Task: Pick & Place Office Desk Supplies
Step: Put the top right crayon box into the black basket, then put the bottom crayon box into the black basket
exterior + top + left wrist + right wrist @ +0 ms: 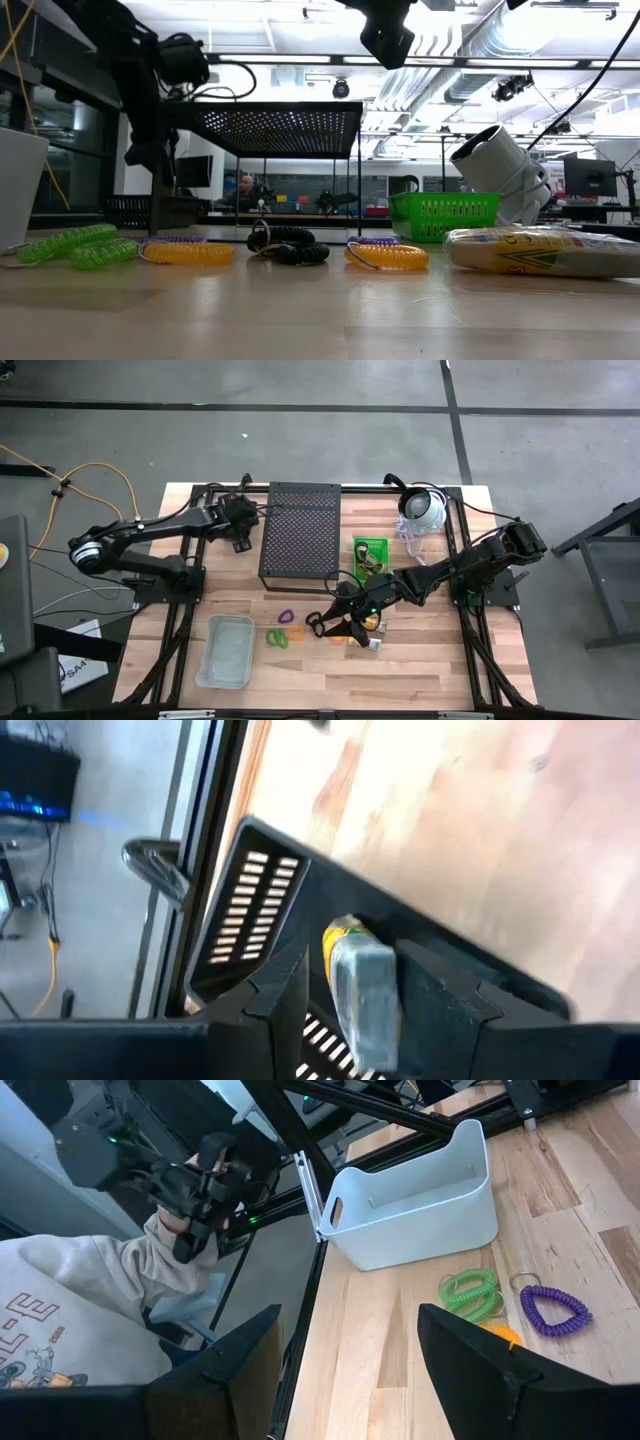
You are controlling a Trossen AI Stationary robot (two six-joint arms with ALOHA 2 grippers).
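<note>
We see the left gripper (248, 520) over the black slotted basket, jaws released, a small yellow-and-white packet (358, 982) between them. The right gripper (322, 624) hovers with jaws released over the coiled loops on the wooden counter (430, 660): green (276, 636), purple (285, 616), orange (388, 256), black (290, 246). A white plastic bin (226, 650) sits nearby

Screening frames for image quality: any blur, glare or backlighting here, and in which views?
Left wrist view: soft blur throughout, the packet between the fingers smeared. Low view: bright ceiling lights backlight the black rack, and the near table is out of focus. High view: even light, no glare. Right wrist view: sharp on the white bin.
</note>
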